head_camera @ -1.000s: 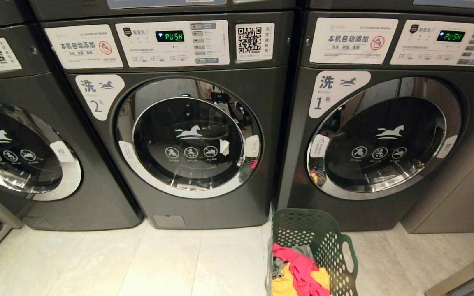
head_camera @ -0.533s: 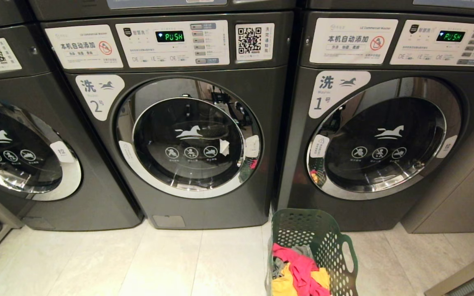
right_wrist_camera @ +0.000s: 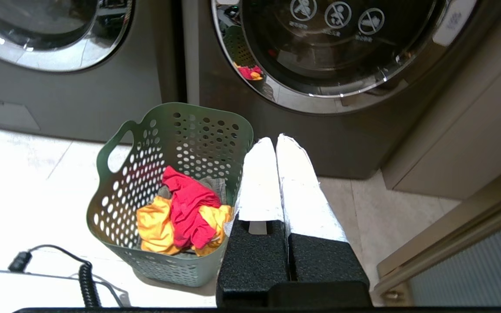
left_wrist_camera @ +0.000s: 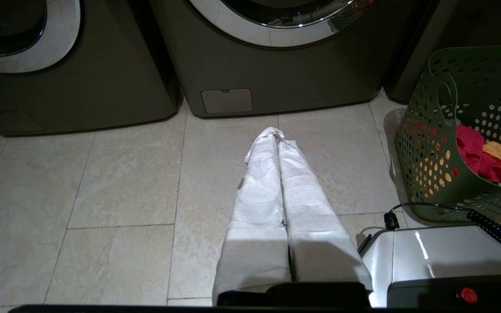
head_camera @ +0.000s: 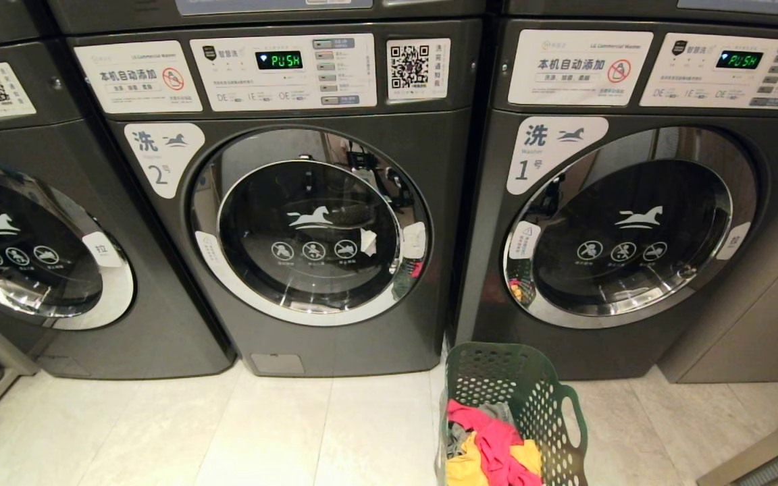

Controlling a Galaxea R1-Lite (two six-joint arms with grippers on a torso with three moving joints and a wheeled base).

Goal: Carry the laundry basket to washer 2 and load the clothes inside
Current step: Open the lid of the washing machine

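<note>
Both end effectors hang pressed shut, holding nothing. The dark green perforated plastic laundry basket (right_wrist_camera: pixel 170 191) sits just left of the right end effector (right_wrist_camera: pixel 276 143), before washer 1. Hook its oval handle squarely, then carry left to dark grey, chrome-doored washer 2 (head_camera: pixel 308 223).

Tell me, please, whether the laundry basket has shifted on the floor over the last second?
No. The laundry basket sits in the same spot in the head view, its far rim just below the gap between washer 2 and washer 1.
</note>
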